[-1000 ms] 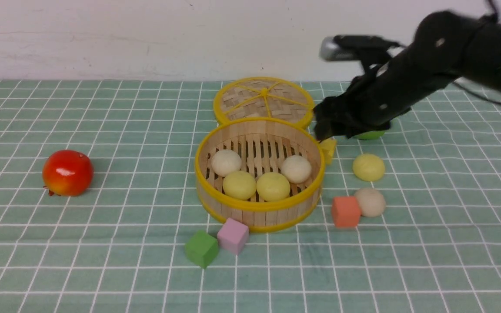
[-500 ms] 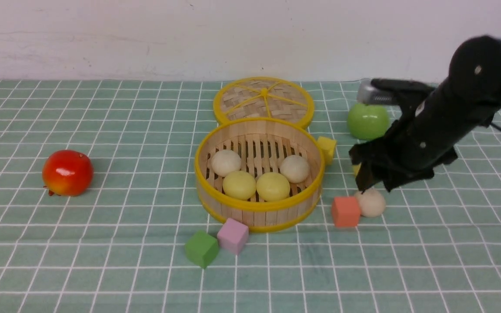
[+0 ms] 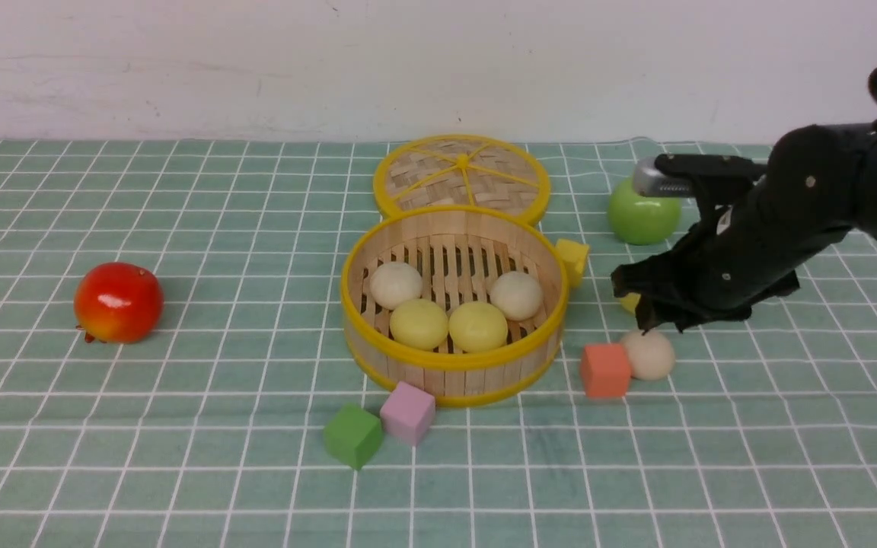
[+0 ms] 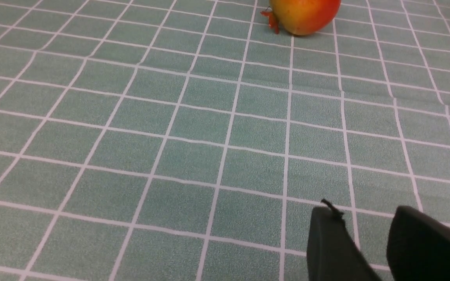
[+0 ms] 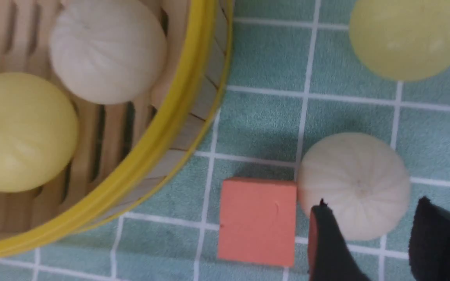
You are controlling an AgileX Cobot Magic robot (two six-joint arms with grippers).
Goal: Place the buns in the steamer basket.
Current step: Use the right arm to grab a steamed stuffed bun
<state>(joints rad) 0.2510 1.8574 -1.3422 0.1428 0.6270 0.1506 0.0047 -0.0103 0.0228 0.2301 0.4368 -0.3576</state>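
Observation:
The steamer basket (image 3: 358, 335) stands mid-table and holds two cream and two yellow buns, such as one cream bun (image 3: 515, 295). A cream bun (image 3: 650, 356) lies on the cloth to its right, touching an orange cube (image 3: 604, 370). A yellow bun (image 3: 629, 303) behind it is mostly hidden by my right gripper (image 3: 655, 326). That gripper is open and empty just above the cream bun. In the right wrist view the gripper (image 5: 372, 203) straddles the cream bun's (image 5: 356, 175) near side, with the yellow bun (image 5: 408, 37) and basket rim (image 5: 186, 113) beyond. My left gripper (image 4: 365, 210) is slightly open and empty over bare cloth.
The woven lid (image 3: 461, 176) lies behind the basket. A green apple (image 3: 640, 217) sits behind my right arm and a red fruit (image 3: 117, 302) at the left. A yellow cube (image 3: 572, 259) is beside the basket; pink (image 3: 406, 412) and green (image 3: 352, 435) cubes lie in front.
My right arm has swung right and down from the basket's far right rim to the cream bun beside the orange cube, now covering the loose yellow bun. Nothing else moved.

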